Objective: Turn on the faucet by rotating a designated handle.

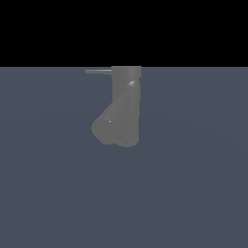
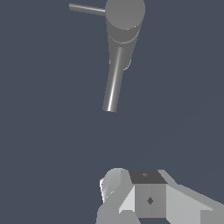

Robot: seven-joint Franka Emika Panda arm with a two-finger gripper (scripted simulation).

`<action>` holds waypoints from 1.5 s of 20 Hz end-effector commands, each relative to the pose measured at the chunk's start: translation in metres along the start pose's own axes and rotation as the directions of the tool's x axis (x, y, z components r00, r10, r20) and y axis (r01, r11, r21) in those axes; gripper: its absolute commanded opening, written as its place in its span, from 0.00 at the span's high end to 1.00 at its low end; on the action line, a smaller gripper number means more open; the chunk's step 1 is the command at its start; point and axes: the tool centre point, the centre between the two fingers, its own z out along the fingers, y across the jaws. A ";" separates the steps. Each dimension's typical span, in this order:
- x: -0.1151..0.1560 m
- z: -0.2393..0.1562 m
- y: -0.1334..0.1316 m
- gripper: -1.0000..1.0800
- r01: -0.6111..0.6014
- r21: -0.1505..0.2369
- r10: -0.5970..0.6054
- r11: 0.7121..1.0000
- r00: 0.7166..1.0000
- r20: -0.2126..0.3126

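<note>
The grey faucet (image 1: 127, 104) stands upright in the middle of the exterior view, its thick spout (image 1: 107, 124) branching off low toward that view's left. The handle (image 1: 98, 71), a thin rod, sticks out level from the top cap toward the same side. The wrist view looks down on the faucet's round cap (image 2: 124, 13), with the handle (image 2: 87, 9) beside it and the spout (image 2: 113, 83) running toward my gripper (image 2: 131, 190). Only grey blocks of the gripper show at the picture's edge, well apart from the faucet and touching nothing. The arm does not appear in the exterior view.
A flat blue-grey floor (image 1: 193, 184) surrounds the faucet on all sides. Above the floor's far edge the exterior view is black.
</note>
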 end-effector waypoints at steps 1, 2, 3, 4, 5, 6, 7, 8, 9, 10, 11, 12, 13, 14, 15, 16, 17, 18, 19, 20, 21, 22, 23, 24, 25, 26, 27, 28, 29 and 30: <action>0.002 0.000 0.000 1.00 -0.009 0.003 0.009 1.000 1.000 0.001; 0.004 0.000 -0.001 1.00 -0.015 0.005 0.015 1.000 1.000 0.001; 0.006 0.000 -0.001 1.00 -0.022 0.008 0.022 1.000 1.000 0.001; 0.008 0.000 -0.001 1.00 -0.030 0.011 0.030 0.999 1.000 0.002; 0.010 0.000 -0.002 1.00 -0.039 0.014 0.039 0.999 0.999 0.003; 0.012 0.001 -0.002 1.00 -0.049 0.017 0.049 0.999 0.999 0.003; 0.015 0.001 -0.002 1.00 -0.060 0.021 0.060 0.998 0.998 0.004; 0.018 0.001 -0.003 1.00 -0.073 0.025 0.073 0.997 0.997 0.006; 0.022 0.001 -0.003 1.00 -0.086 0.029 0.086 0.996 0.996 0.007; 0.025 0.002 -0.004 1.00 -0.101 0.033 0.101 0.994 0.995 0.009; 0.029 0.002 -0.005 1.00 -0.117 0.038 0.117 0.992 0.993 0.011; 0.033 0.003 -0.005 1.00 -0.134 0.043 0.134 0.990 0.991 0.013; 0.038 0.003 -0.006 1.00 -0.153 0.048 0.152 0.987 0.988 0.016; 0.043 0.004 -0.007 1.00 -0.172 0.052 0.172 0.984 0.985 0.019; 0.048 0.005 -0.008 1.00 -0.193 0.057 0.192 0.979 0.981 0.022; 0.053 0.006 -0.009 1.00 -0.215 0.062 0.214 0.975 0.976 0.026; 0.059 0.007 -0.010 1.00 -0.238 0.067 0.237 0.969 0.971 0.030; 0.065 0.008 -0.011 1.00 -0.262 0.072 0.260 0.962 0.965 0.035; 0.071 0.009 -0.012 1.00 -0.286 0.076 0.284 0.955 0.958 0.039; 0.076 0.011 -0.013 1.00 -0.310 0.079 0.307 0.948 0.951 0.044; 0.082 0.012 -0.014 1.00 -0.333 0.082 0.330 0.939 0.943 0.049; 0.088 0.014 -0.015 1.00 -0.357 0.085 0.353 0.930 0.934 0.054; 0.094 0.016 -0.016 1.00 -0.381 0.087 0.377 0.921 0.925 0.059; 0.100 0.018 -0.017 1.00 -0.404 0.089 0.399 0.910 0.914 0.065; 0.106 0.020 -0.018 1.00 -0.427 0.091 0.422 0.900 0.904 0.070; 0.112 0.022 -0.019 1.00 -0.450 0.092 0.445 0.888 0.892 0.075; 0.117 0.024 -0.020 1.00 -0.473 0.092 0.467 0.876 0.881 0.080; 0.123 0.026 -0.022 1.00 -0.496 0.092 0.489 0.863 0.868 0.085; 0.129 0.029 -0.023 1.00 -0.518 0.092 0.511 0.850 0.855 0.090; 0.135 0.031 -0.024 1.00 -0.540 0.092 0.533 0.836 0.841 0.095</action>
